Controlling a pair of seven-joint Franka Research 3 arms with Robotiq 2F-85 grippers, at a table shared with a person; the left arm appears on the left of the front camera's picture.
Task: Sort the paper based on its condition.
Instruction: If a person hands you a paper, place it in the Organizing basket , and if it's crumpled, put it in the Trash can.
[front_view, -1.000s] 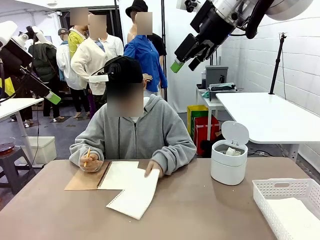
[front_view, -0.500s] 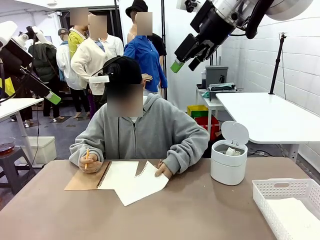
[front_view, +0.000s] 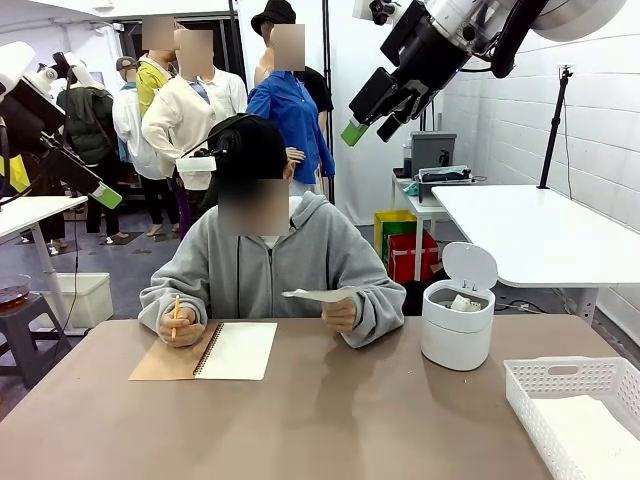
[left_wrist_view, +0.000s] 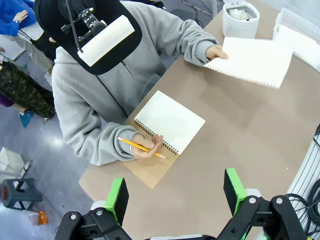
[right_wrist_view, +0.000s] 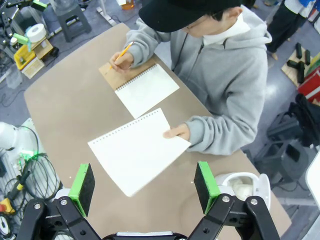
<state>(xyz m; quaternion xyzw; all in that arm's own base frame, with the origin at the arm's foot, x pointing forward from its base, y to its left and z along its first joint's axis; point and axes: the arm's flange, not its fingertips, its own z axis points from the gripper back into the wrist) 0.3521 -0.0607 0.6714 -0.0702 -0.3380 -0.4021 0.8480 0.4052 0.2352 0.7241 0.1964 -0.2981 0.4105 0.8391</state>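
The right gripper (right_wrist_view: 144, 184) hangs high above the table (front_view: 380, 420) with its fingers spread wide and nothing between them. Straight ahead of it, framed between its two green pads in the right wrist view, is a flat white sheet of paper (right_wrist_view: 137, 150) with a perforated edge. It is lifted clear of the tabletop and pinched at one side by the person's hand (right_wrist_view: 176, 132). Just past the gripper's right finger stands a small white bin (right_wrist_view: 245, 187) with its lid up and crumpled paper wads (front_view: 463, 302) inside.

The left gripper (left_wrist_view: 175, 192) is also spread and empty. From there the sheet is well ahead and off beyond its right finger — near the bin and a white basket (front_view: 560, 378) that holds flat sheets. Closer in front of this gripper lies an open spiral notebook (left_wrist_view: 170, 120), where the person's other hand (left_wrist_view: 145, 149) holds a yellow pencil (left_wrist_view: 137, 146).
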